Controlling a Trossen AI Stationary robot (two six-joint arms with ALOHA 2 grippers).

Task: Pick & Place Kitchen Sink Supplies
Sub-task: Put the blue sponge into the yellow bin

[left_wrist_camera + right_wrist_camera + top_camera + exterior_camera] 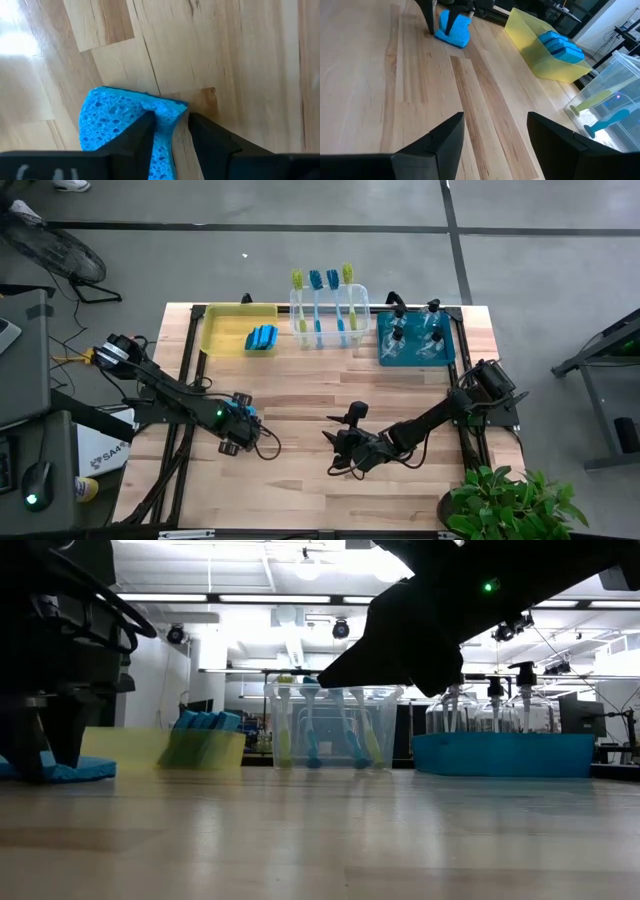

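Our left gripper (170,135) is closing on a blue sponge (125,120) lying on the table (300,380); the right gripper (495,140) waits open, empty. Next we lift it toward the yellow bin (225,320).

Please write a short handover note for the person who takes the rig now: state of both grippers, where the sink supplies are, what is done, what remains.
Left gripper: closing on a bright-blue rectangular sponge at the wooden table surface, on the table's left side.
Right gripper: open, empty, low over the table's middle.
Yellow plastic bin: holds more blue sponges.
Clear plastic bin: holds blue and yellow-green long-handled dish brushes.
Teal plastic bin: holds clear spray bottles with black nozzles.
Done: everything seen except one sponge sits in a bin.
Left: probably lift that sponge into the yellow bin.
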